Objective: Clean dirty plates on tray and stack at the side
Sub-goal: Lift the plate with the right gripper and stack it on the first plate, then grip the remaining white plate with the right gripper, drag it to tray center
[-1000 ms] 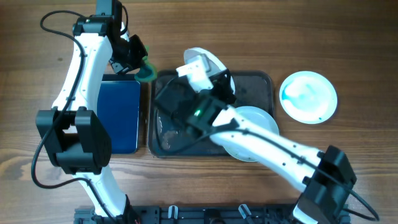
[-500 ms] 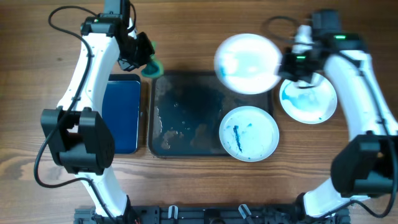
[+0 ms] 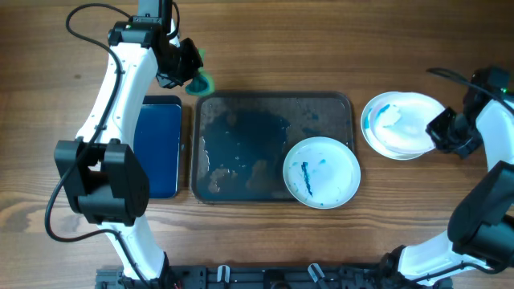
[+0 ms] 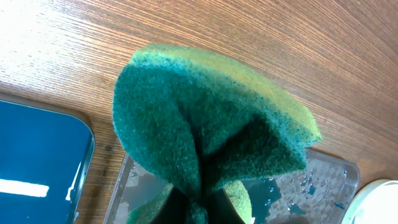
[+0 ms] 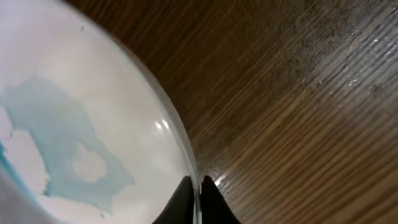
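The tray (image 3: 241,144) is wet and lies mid-table. One plate (image 3: 321,171) with blue streaks sits in its front right corner; a plate right of the tray shows in the left wrist view (image 4: 380,202). My right gripper (image 3: 439,132) is shut on the rim of a second plate (image 3: 405,122), holding it on or just over a third plate (image 3: 370,120) on the table to the right of the tray. In the right wrist view my fingers (image 5: 198,190) pinch the rim of the held plate (image 5: 74,124). My left gripper (image 3: 186,74) is shut on a green sponge (image 3: 202,82) above the tray's back left corner (image 4: 323,180).
A smaller black tray with a blue inside (image 3: 157,148) lies left of the big tray and shows in the left wrist view (image 4: 37,149). The sponge (image 4: 205,124) fills the middle of that view. Bare wooden table surrounds the plates at right (image 5: 298,93).
My right arm has carried the plate from above the tray's back right corner out to the right, down over the plate on the table. My left arm has hardly moved.
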Action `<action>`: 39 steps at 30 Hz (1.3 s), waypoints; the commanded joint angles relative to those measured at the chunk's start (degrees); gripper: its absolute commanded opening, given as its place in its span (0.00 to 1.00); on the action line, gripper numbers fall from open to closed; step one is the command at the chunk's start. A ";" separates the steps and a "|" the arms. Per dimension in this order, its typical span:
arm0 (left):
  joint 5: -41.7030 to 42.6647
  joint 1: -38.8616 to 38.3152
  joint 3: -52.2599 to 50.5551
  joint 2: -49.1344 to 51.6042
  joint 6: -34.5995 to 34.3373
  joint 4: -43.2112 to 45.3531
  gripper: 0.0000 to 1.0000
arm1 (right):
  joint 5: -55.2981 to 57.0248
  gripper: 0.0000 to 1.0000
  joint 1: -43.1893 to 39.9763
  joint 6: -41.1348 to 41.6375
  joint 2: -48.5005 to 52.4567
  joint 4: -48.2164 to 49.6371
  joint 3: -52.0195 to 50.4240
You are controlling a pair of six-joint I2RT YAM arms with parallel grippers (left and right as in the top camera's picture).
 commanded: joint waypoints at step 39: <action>-0.33 -0.87 0.42 -0.24 1.14 -0.13 0.04 | -18.75 0.07 24.11 -15.32 -1.49 -0.90 -14.99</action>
